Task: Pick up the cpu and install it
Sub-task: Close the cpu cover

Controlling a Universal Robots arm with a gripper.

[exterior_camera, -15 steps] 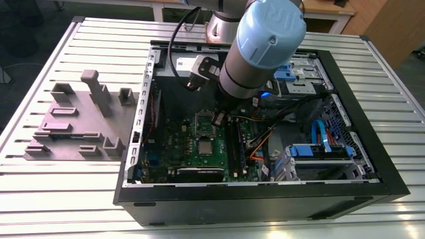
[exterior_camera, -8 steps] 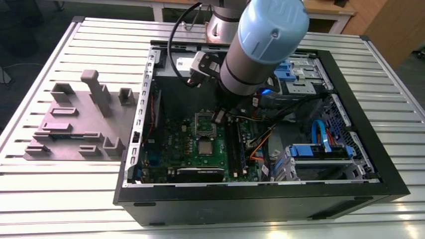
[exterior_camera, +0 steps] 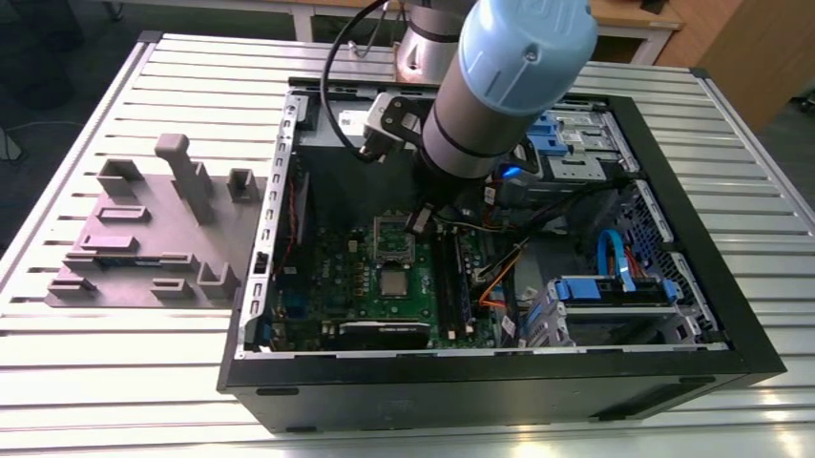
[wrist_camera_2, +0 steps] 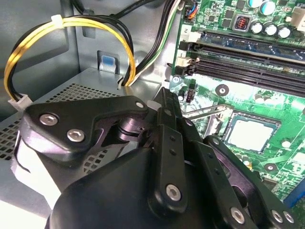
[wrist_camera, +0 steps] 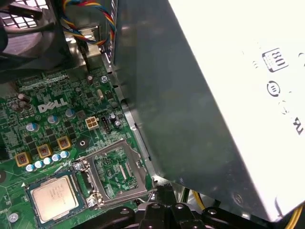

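While the gripper [wrist_camera_2: 165, 95] hangs over the motherboard [wrist_camera: 52, 124] with its fingers together and nothing between them, you have the cpu [wrist_camera: 55, 198] lying flat in its socket, apart from the gripper. The socket's open frame [wrist_camera: 116, 174] lies just beside the cpu, all inside the case [exterior_camera: 510, 382] on the table [exterior_camera: 128, 382].

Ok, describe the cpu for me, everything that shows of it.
The cpu is a small flat square chip with a pale silvery metal top bearing faint print. It lies level, face up, in its dark-edged socket on the green motherboard. The hinged metal retention plate is swung open beside it. Nothing rests on it.
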